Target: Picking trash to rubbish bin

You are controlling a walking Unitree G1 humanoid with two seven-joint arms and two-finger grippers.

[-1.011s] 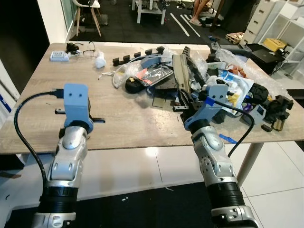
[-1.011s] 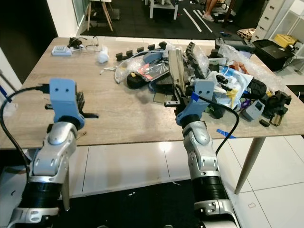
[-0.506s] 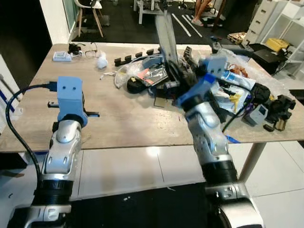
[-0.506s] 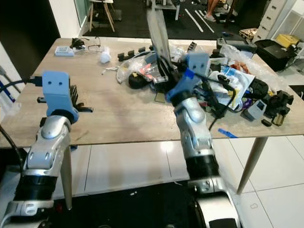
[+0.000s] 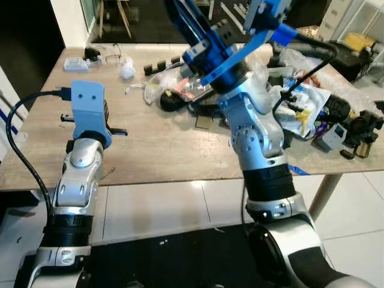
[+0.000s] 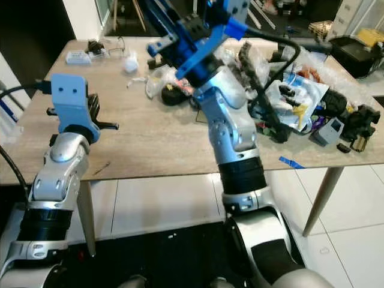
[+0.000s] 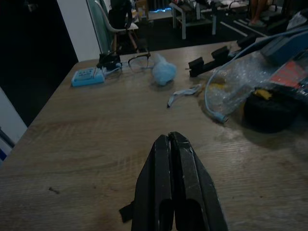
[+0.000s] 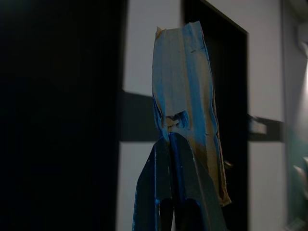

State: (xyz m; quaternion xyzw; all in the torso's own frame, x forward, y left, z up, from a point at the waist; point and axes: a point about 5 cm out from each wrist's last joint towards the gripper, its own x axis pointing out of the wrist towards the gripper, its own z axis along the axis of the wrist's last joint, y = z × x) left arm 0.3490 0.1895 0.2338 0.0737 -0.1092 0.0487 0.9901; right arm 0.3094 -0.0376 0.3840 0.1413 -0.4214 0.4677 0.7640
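Observation:
A pile of trash (image 5: 300, 108) of plastic bags, wrappers and black parts covers the right half of the wooden table (image 5: 156, 150). My right arm is raised high over the pile. In the right wrist view my right gripper (image 8: 169, 137) is shut on the lower end of a long flat cardboard strip (image 8: 185, 82), which stands up from the fingers; the same strip (image 5: 191, 24) is out of sight above the top of the eye view. My left gripper (image 7: 171, 140) is shut with nothing in it, low over the bare left part of the table.
A crumpled white tissue (image 5: 126, 72), glasses (image 7: 139, 60) and a small blue box (image 7: 87, 77) lie at the table's far left. A black roll (image 7: 269, 108) and a clear bag (image 7: 240, 79) sit at the near side of the pile. Tiled floor lies in front.
My right arm has swung up from the pile, lifting the cardboard strip from table height to well above it. The left arm has stayed about where it was.

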